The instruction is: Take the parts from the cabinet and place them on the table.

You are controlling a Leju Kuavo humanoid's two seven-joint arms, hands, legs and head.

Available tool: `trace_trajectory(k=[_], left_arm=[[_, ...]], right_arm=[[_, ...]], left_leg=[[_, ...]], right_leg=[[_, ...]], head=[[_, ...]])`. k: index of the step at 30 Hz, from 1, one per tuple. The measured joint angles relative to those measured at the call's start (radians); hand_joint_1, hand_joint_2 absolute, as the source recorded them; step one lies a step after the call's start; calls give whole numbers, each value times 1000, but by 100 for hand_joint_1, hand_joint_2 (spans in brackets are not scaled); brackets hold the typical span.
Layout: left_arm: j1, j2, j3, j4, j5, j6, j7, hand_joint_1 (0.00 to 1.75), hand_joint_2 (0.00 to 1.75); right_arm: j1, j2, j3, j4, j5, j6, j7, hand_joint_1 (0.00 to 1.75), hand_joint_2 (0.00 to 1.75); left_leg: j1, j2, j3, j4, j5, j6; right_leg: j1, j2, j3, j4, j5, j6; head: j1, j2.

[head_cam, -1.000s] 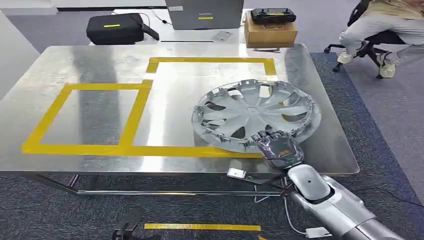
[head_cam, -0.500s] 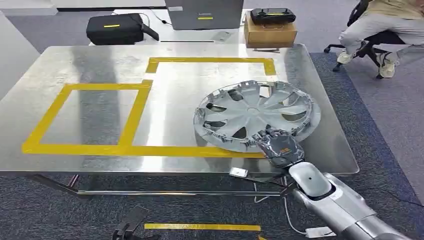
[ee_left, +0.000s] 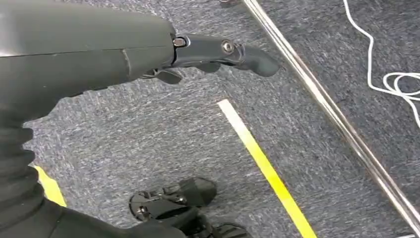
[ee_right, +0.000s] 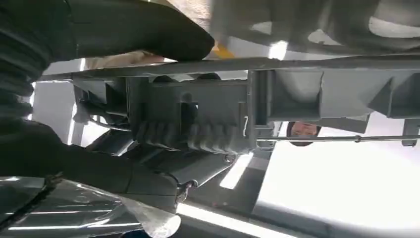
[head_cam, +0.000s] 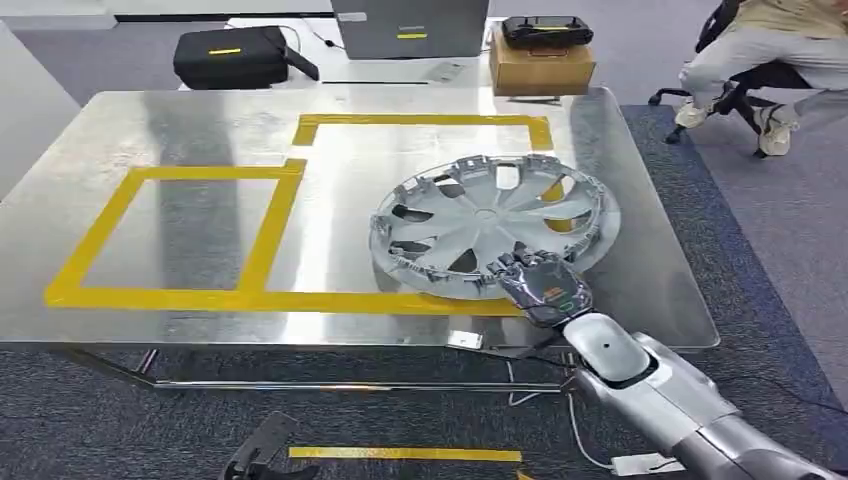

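Your right hand (head_cam: 543,283) grips the near rim of the wheel cover (head_cam: 490,222). The cover rests on the table (head_cam: 200,230), over the yellow tape (head_cam: 180,299).

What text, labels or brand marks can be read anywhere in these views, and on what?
No text is legible.
Grey case behind the table: a yellow label with small lettering above it, too small to read.
Black bag: a yellow strip, no readable text.
Right hand, gripping the wheel cover: orange and green marks, not readable.
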State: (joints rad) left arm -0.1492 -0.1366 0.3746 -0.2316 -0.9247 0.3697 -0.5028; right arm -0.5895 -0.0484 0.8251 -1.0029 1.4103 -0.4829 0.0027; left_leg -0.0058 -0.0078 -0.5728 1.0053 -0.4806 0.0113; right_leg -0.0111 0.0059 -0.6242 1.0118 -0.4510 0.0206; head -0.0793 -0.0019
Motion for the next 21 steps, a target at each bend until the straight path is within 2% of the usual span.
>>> trace_trajectory(k=[21], left_arm=[[1,0,-22,0,-9,-14,15,0,175]], right_arm=[[-18,56,40,67,-32,-18,-37,143,175]], left_leg=[[0,0,0,0,0,0]], right_leg=[[0,0,0,0,0,0]], head=[[0,0]])
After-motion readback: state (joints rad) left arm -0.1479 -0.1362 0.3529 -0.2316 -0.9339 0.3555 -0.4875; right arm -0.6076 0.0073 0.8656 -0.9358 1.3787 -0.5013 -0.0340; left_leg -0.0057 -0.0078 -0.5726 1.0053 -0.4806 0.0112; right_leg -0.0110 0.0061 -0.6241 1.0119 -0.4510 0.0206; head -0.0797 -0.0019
